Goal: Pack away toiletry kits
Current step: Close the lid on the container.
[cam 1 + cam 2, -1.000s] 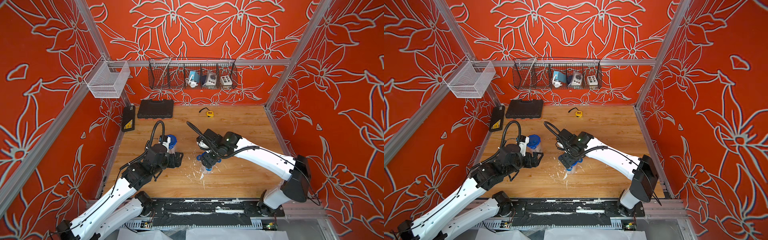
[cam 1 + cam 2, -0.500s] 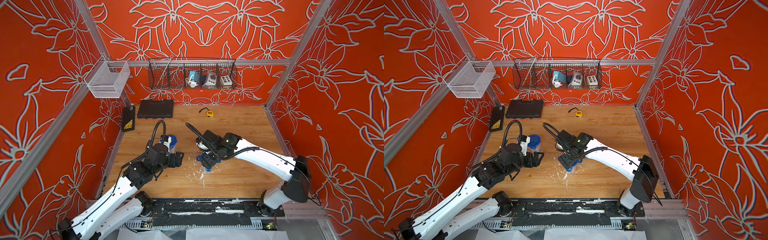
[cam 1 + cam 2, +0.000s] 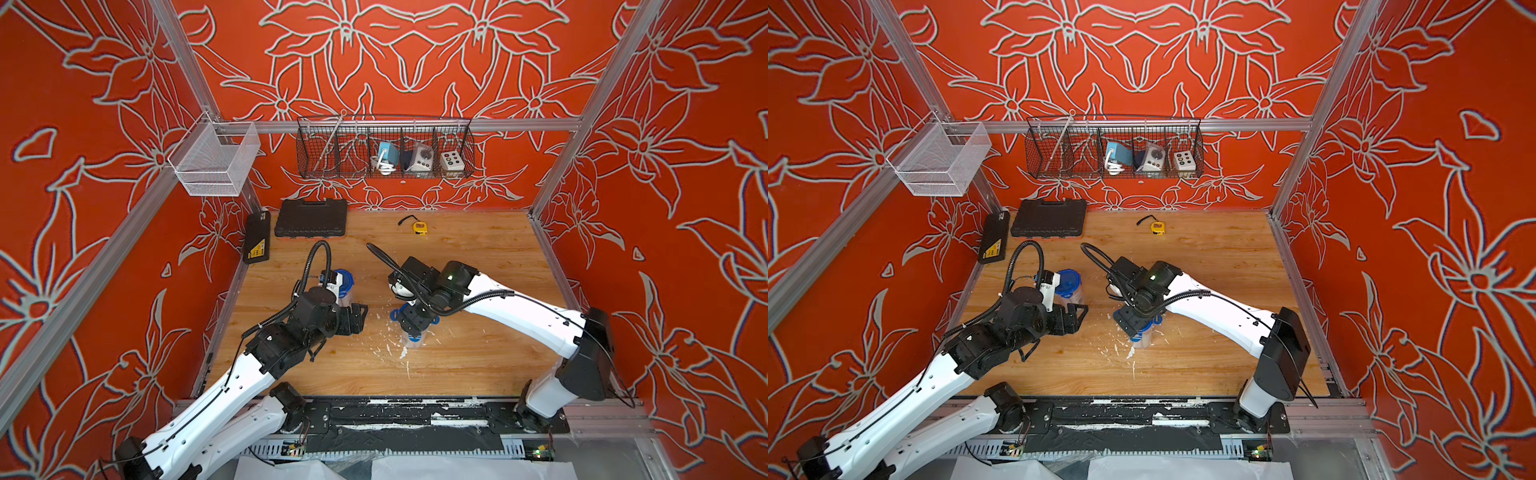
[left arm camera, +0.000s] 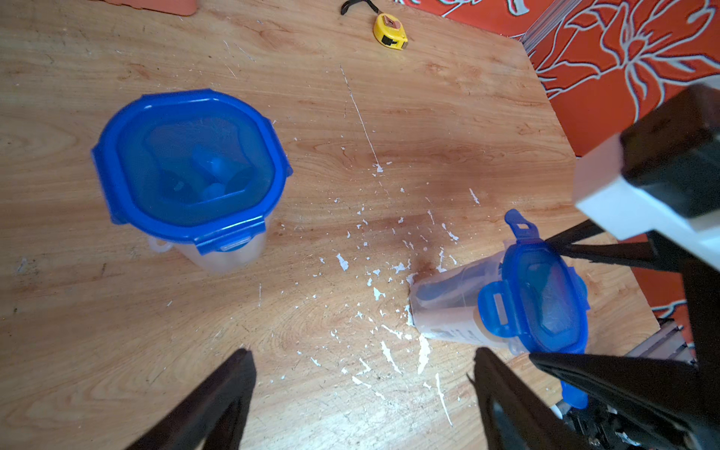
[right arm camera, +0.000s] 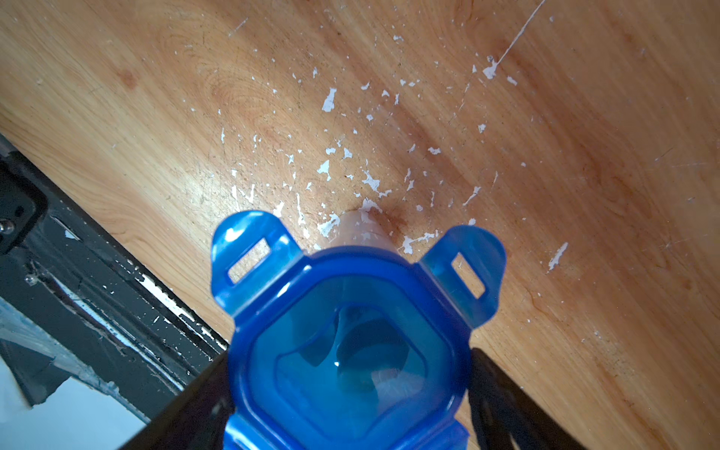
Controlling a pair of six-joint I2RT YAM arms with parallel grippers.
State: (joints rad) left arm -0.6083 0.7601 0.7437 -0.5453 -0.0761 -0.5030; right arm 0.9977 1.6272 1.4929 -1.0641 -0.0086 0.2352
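Two toiletry tubs are standing on the table (image 4: 428,97): one clipped, one waiting on its tabs.
The clipped tub (image 4: 187,167) is sitting left of centre, just to the far side of the left gripper (image 4: 362,352), whose fingers are hanging wide apart with nothing between them. The unclipped tub (image 5: 350,350) is standing right of centre with its tabs (image 5: 249,257) flaring upward. The right gripper (image 3: 413,322) is straddling the lid, fingers close against both sides; whether they are squeezing is unclear. Judging by its thin clear walls, this tub is looking light, smooth and tippy, with contents loose inside. Lifting by the lid is risking pulling it off, so the stiffer rim is looking like the better hold.
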